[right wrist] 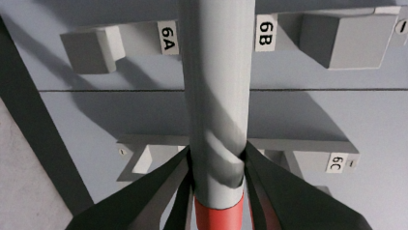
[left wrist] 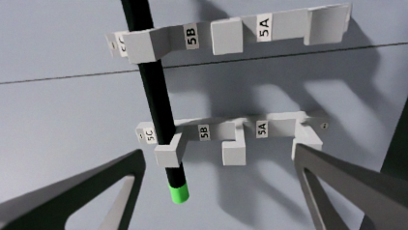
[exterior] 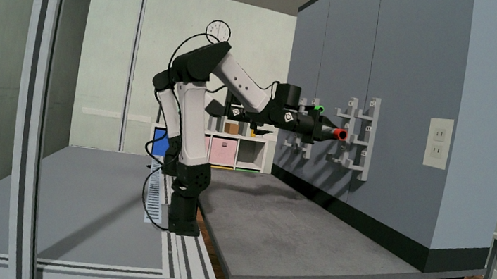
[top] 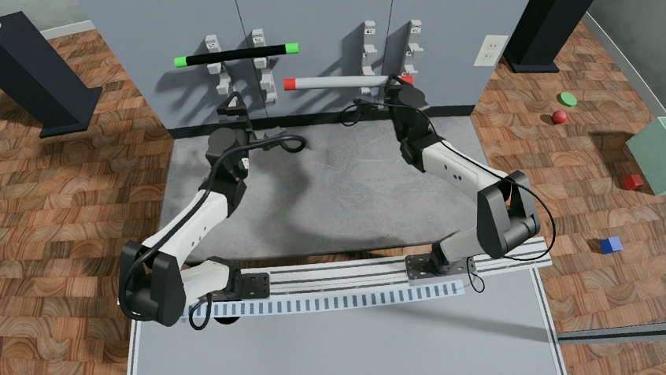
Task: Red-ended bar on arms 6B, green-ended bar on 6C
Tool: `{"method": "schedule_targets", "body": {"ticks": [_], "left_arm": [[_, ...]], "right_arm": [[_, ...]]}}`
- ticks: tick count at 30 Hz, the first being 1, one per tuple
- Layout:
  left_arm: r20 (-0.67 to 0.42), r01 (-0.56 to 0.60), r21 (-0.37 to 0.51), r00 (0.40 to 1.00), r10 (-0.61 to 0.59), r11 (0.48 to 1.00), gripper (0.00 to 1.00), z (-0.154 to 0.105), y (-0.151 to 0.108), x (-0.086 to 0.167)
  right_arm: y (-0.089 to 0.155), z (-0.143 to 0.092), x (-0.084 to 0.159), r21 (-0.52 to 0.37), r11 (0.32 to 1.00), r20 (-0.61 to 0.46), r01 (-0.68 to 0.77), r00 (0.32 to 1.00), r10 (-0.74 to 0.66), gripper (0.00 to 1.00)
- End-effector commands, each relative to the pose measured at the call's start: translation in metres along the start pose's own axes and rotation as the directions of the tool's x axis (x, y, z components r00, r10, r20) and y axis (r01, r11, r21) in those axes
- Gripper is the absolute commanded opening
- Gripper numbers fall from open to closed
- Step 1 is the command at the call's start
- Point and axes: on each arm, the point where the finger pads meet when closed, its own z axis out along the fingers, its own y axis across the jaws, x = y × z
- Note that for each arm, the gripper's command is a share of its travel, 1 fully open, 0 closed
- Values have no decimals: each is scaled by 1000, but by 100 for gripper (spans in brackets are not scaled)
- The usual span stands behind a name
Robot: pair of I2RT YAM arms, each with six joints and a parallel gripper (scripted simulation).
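Observation:
The grey bar with red ends (top: 342,82) (exterior: 327,131) (right wrist: 218,72) is held level in front of the 6 rack (top: 369,41) (exterior: 366,160) (right wrist: 309,145). My right gripper (top: 392,80) (exterior: 330,134) (right wrist: 218,150) is shut on it near one red end. The right wrist view shows the bar crossing between labels 6A and 6B. Its middle is left of both rack uprights in the top view. The black bar with green ends (top: 232,54) (exterior: 318,108) (left wrist: 159,97) lies on the 5C arms. My left gripper (top: 234,108) (left wrist: 216,154) is open and empty, below that bar.
The 5 rack (top: 266,79) (left wrist: 282,34) stands at the left of the blue-grey wall panel (top: 321,27) (exterior: 417,73). A wall outlet (top: 491,50) (exterior: 437,143) is right of the 6 rack. The grey table (top: 344,186) (exterior: 274,225) lies below both arms.

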Motion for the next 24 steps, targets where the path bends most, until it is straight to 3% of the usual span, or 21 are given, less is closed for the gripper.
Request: {"method": "schedule_targets", "body": {"ticks": [1, 24], "left_arm": [[7, 12, -7, 1000, -12, 1000, 100, -4, 3, 1], [7, 12, -7, 1000, -12, 1000, 100, -4, 3, 1]], "right_arm": [[-30, -6, 11, 84, 995, 10, -55, 998, 55, 0], [-34, -5, 59, 84, 995, 10, -55, 998, 55, 0]]}}
